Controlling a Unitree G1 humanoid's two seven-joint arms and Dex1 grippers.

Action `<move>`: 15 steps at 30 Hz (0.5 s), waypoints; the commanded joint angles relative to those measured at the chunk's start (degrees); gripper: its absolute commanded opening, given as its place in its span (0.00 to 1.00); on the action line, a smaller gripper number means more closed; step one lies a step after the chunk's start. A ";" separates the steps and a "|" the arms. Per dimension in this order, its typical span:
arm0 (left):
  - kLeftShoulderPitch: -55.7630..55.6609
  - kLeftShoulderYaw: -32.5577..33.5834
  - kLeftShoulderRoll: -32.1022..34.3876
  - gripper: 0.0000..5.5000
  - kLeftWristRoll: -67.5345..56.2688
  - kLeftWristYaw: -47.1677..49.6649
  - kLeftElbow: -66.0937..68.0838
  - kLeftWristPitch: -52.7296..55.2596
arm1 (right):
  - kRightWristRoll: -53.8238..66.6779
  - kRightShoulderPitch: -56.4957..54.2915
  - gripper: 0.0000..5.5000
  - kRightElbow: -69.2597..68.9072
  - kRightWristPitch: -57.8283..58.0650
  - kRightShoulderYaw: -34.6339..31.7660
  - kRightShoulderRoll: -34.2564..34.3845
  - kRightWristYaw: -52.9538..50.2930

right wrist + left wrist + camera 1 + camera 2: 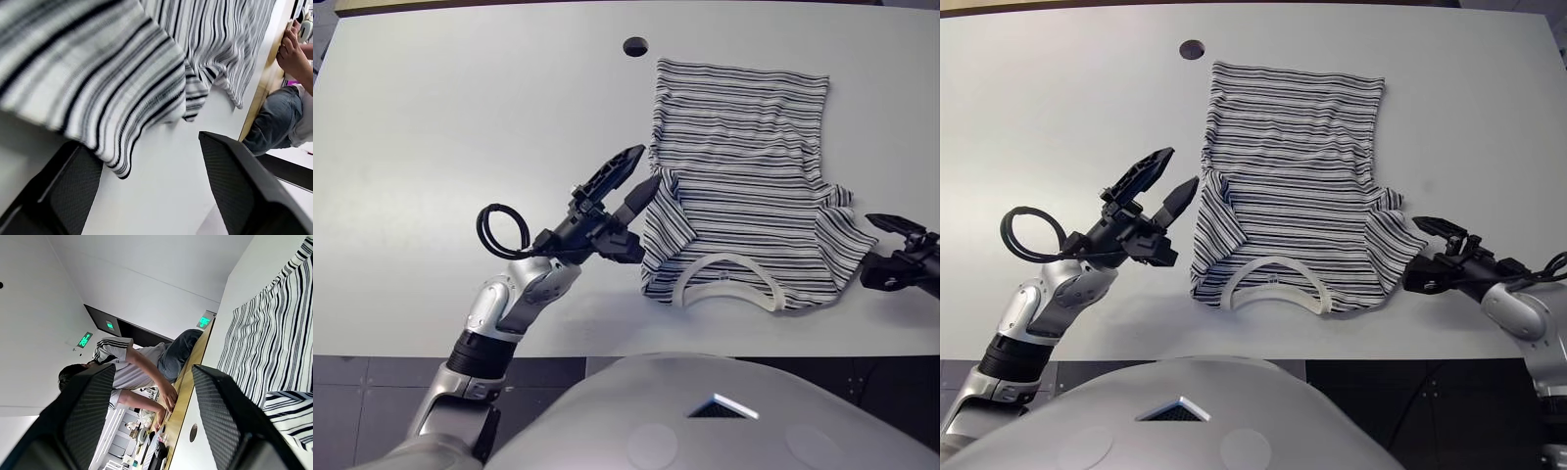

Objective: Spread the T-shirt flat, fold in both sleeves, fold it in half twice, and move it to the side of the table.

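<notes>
A black-and-white striped T-shirt [744, 166] lies on the white table [431, 147], its white collar [729, 284] toward me and its hem at the far side. Its left sleeve [664, 220] is folded in over the body, while the right sleeve [1393, 240] sticks out to the side. My left gripper [648, 166] hovers open just off the shirt's left edge, nothing between its fingers [225, 416]. At the right sleeve's edge my right gripper [1417, 253] is open, low over the table, and the sleeve hem [122, 156] drapes beside one finger [239, 186].
A dark round hole [634, 46] sits in the table beyond the shirt's far left corner. A black cable loop [499, 230] hangs off my left wrist. Bare white table [1048, 108] spreads to the left. The table's front edge [391, 352] runs close to me.
</notes>
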 commanded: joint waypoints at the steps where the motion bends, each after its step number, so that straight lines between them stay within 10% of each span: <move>1: 0.58 1.01 -0.24 0.53 -0.19 0.49 -0.91 -0.01 | -1.59 -0.47 0.62 2.92 0.86 2.86 -1.40 0.39; 15: 0.93 3.05 -0.85 0.53 -0.62 0.55 -1.59 -0.15 | 0.71 -1.54 0.25 5.27 1.15 5.37 -3.96 -0.07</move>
